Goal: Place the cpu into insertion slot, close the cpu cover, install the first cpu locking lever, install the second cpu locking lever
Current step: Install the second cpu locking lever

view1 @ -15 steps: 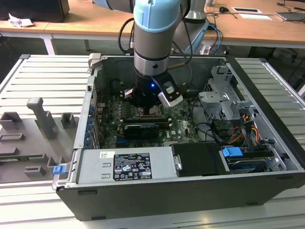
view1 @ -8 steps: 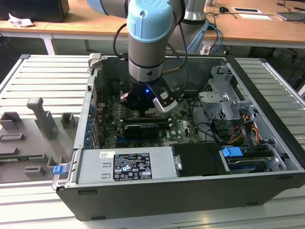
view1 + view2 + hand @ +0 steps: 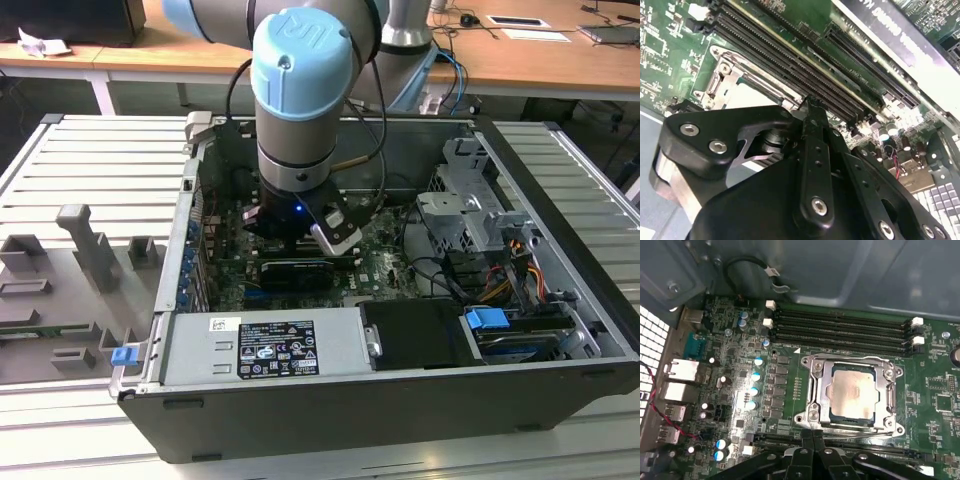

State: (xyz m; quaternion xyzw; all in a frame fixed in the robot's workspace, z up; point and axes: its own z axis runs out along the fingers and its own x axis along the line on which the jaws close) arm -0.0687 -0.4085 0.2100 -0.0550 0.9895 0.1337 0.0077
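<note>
Pale silvery-beige square cpu [image 3: 853, 396] sits flat in the dark metal-rimmed insertion slot [image 3: 824, 390] on green motherboard [image 3: 935, 375], w/ thin silver cpu cover frame [image 3: 888, 390] lying closed over its edges. Black gripper [image 3: 812, 436] has fingers shut together, holding nothing, tips right at socket's edge nearest the long black card [image 3: 292, 272]. In exterior view, arm w/ pale blue cap [image 3: 300, 60] reaches down into open grey pc case [image 3: 400, 410].

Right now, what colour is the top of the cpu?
Pale silvery-beige metal; the cpu shows best in the first wrist view.
</note>
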